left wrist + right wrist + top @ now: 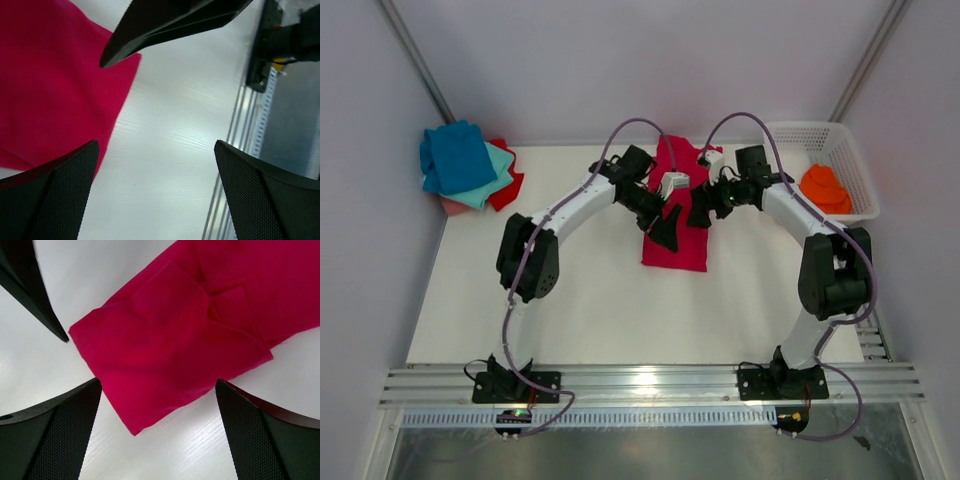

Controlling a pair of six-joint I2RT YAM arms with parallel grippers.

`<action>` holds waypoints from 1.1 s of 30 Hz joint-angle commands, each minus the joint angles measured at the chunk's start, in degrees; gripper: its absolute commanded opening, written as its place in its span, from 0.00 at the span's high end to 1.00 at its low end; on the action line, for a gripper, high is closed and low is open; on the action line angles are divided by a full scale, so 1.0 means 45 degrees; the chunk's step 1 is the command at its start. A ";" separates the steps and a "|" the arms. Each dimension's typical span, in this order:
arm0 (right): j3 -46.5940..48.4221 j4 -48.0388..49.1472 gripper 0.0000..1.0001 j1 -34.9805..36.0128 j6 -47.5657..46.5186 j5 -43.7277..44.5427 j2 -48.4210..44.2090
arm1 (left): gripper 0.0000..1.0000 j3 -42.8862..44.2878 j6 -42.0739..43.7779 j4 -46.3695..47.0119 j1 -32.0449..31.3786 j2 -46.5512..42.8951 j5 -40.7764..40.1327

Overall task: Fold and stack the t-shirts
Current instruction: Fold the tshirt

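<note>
White lattice basket [850, 150]: upright, far right corner of the table [600, 300], against its right edge. Tabletop white, faint wood grain. Slotted aluminium rail [650, 383] runs along the near edge.

Centre of crimson t-shirt [676, 250] behind left arm [582, 200], right arm [785, 205]; some edges in both wrist views.

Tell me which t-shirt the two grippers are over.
The crimson t-shirt, spread alone mid-table. The blue-topped pile sits at the far left corner, and the orange one lies in the basket.
</note>
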 commanded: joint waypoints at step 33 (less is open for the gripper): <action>0.3182 -0.5716 0.01 -0.0180 -0.1925 -0.6657 0.6036 | 0.01 0.1893 0.6669 -0.7760 0.0460 0.1215 0.4854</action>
